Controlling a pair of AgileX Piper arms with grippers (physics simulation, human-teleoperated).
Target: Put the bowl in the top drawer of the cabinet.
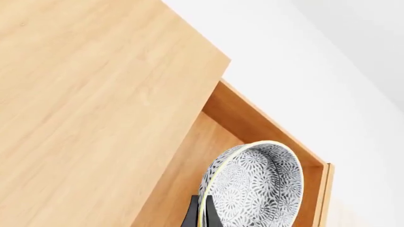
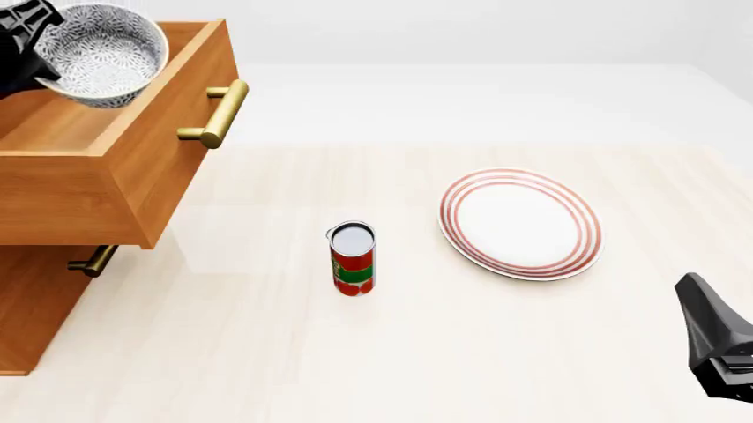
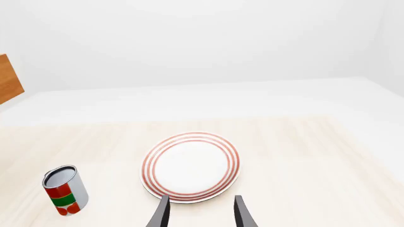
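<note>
The speckled blue-grey bowl [image 2: 104, 51] hangs tilted over the open top drawer [image 2: 141, 167] at the far left. My left gripper [image 2: 39, 63] is shut on the bowl's rim. In the left wrist view the bowl [image 1: 256, 184] stands on edge above the drawer's wooden floor [image 1: 189, 161], its rim pinched by my left gripper [image 1: 202, 215], whose two dark fingers sit either side of it. The drawer's brass handle [image 2: 217, 113] faces the table. The cabinet [image 2: 30, 317] continues below it. My right gripper [image 3: 200, 213] stands open and empty over the near right of the table, short of the plate.
A white plate with red rings [image 2: 520, 222] lies right of centre. A red and green can [image 2: 352, 257] stands upright mid-table. The lower drawer's handle [image 2: 92, 261] sits under the pulled-out top drawer. The right gripper's body [image 2: 718, 348] shows at the right edge.
</note>
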